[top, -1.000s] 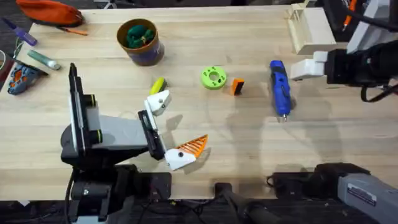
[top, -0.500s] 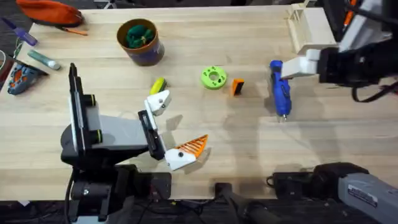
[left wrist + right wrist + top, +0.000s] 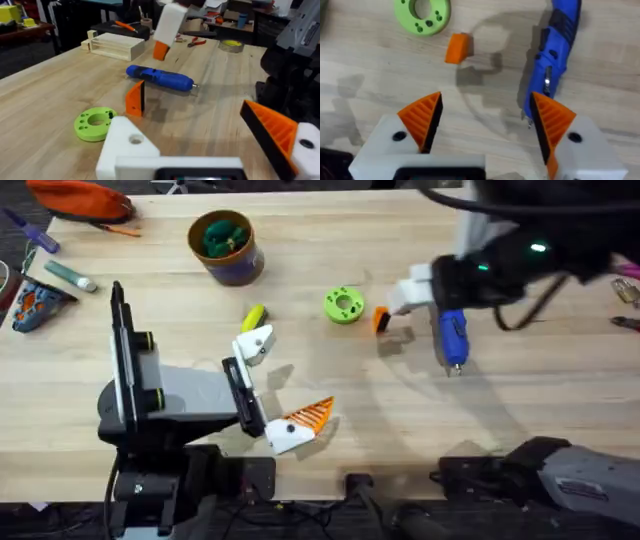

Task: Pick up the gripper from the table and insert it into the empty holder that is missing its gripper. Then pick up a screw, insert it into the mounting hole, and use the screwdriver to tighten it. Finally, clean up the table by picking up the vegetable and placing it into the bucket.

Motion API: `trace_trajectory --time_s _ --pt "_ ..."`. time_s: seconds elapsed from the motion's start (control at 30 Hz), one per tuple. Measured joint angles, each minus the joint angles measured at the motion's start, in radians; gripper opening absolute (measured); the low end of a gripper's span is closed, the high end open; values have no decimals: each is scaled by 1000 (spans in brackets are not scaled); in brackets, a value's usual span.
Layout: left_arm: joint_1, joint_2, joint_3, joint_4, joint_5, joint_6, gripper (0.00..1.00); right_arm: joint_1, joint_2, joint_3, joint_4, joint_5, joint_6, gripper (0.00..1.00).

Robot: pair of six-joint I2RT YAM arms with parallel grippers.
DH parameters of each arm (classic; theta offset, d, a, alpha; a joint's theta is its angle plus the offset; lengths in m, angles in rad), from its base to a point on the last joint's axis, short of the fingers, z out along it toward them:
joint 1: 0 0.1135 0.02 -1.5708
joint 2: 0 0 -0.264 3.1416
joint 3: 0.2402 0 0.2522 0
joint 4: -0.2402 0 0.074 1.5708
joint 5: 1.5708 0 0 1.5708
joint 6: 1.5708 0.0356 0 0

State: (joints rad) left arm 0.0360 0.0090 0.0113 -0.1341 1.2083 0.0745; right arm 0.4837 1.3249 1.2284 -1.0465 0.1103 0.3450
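The bucket stands at the table's far left with a green leafy toy inside; the flat green dish holds a small dark screw. The right gripper hangs above the table with its orange fingers spread wide, gripping nothing. The gripper stands on the wood between the dish and the screwdriver; the screwdriver lies flat, its long axis running near to far, its metal tip toward the arms' bases. The vegetable lies just beside the empty holder on the left gripper, whose single orange finger and bare mount stand apart, empty.

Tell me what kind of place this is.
Probably a robotics lab or workshop: a wooden worktable under the arms, a blue electric screwdriver, pliers and tape on it, and cluttered benches behind.
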Motion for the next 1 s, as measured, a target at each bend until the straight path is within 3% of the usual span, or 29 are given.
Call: trace_trajectory --time_s 0.3,0.7,1.0 --pt "0 0 0 0 0 0 986 70 163 67 6 51 133 994" --pt "0 0 0 0 0 0 986 70 315 67 26 29 76 991" --pt "0 0 0 0 0 0 985 67 327 67 89 -50 43 976"
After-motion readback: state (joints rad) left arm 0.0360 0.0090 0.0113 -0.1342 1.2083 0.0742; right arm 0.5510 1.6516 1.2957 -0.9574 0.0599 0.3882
